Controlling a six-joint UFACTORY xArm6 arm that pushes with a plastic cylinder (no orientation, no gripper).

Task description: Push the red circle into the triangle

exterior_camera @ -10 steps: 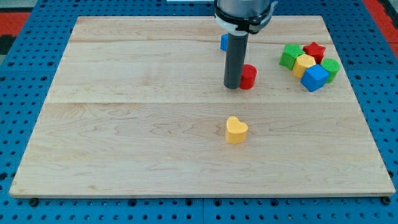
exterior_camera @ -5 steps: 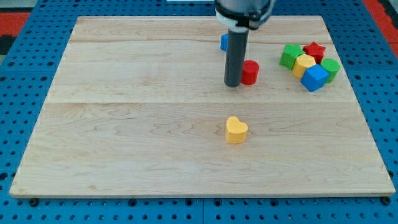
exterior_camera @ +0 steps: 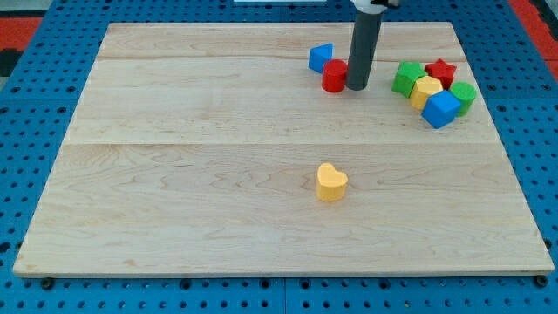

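The red circle [exterior_camera: 334,77] lies near the view's top, touching or nearly touching the blue triangle [exterior_camera: 321,58] at its upper left. My tip [exterior_camera: 357,86] stands right against the red circle's right side. The dark rod rises from there out of the view's top edge.
A cluster sits at the view's upper right: green block [exterior_camera: 405,78], red star [exterior_camera: 441,70], yellow block [exterior_camera: 426,90], blue cube [exterior_camera: 441,109], another green block [exterior_camera: 463,93]. A yellow heart [exterior_camera: 331,182] lies below the middle. The wooden board [exterior_camera: 174,174] lies on a blue pegboard.
The red circle moved up and left, from mid-board to beside the blue triangle. My tip moved from the circle's left side round to its right side, further up.
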